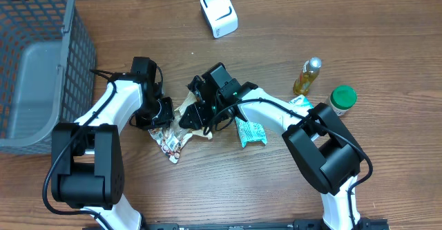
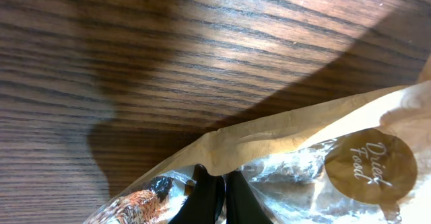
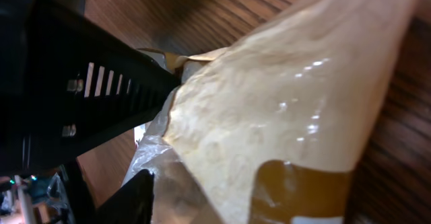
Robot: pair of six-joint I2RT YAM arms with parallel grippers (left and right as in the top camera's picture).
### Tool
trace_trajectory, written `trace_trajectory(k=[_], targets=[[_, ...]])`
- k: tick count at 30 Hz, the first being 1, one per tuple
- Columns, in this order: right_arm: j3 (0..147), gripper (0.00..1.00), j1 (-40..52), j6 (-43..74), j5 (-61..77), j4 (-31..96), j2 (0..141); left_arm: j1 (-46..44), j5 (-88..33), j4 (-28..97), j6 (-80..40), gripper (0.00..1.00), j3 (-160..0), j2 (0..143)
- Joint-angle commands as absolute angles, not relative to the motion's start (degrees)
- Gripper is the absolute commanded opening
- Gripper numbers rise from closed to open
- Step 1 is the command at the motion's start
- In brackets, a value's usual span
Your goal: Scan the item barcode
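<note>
Pinching an edge of the dried food pouch (image 1: 173, 141) with the left gripper (image 2: 222, 183) clamped tight, mid wooden table (image 1: 276, 188); straddling its other end with the right gripper (image 1: 197, 116), jaws apart, hold impossible to tell.

Even light is falling on the table (image 1: 262, 188) overhead, a broad dark shadow is crossing it in the left wrist view, and the bag (image 3: 283, 116) is showing blurred, with small glints, in the right wrist view.
</note>
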State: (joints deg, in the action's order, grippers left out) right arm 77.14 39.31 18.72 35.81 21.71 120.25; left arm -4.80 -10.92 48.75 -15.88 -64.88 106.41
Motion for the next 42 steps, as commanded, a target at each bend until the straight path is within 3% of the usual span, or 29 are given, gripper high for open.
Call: trace_trajectory(k=[1,9,13,18,28,31,33,35,38,42], targets=[[77.1,0.45,40.2,22.8,39.4,21.3,120.8,-5.3,-8.2,47.7,-15.2,0.04,-62.4,111.4],[77.1,0.43,40.5,23.0,47.5,21.3,121.0,-5.3,-8.2,47.5,-15.2,0.04,-62.4,111.4],[77.1,0.22,40.6,24.2,46.5,21.1,121.6,-5.3,-8.2,47.6,-15.2,0.04,-62.4,111.4],[77.1,0.04,40.6,24.0,45.1,20.7,121.6,-5.1,-8.1,47.9,-15.2,0.04,-63.6,110.2],[77.1,0.04,40.4,22.3,45.1,20.9,121.6,-2.1,0.5,51.6,-15.4,0.05,-75.7,98.0],[77.1,0.04,40.4,22.3,45.1,20.9,121.6,-1.0,4.7,51.2,-15.4,0.10,-77.5,95.0],[77.1,0.04,40.4,22.3,45.0,20.9,121.6,-0.3,6.8,50.6,-15.4,0.20,-77.8,93.6],[77.1,0.04,40.4,22.3,45.0,20.9,121.6,0.6,9.0,50.3,-15.4,0.40,-77.8,92.9],[77.1,0.04,40.4,22.3,45.0,20.9,121.6,1.5,9.6,51.2,-15.4,1.00,-77.8,93.0],[77.1,0.04,40.4,22.3,45.0,20.9,121.6,1.6,9.6,51.3,-15.4,1.00,-77.8,93.5]])
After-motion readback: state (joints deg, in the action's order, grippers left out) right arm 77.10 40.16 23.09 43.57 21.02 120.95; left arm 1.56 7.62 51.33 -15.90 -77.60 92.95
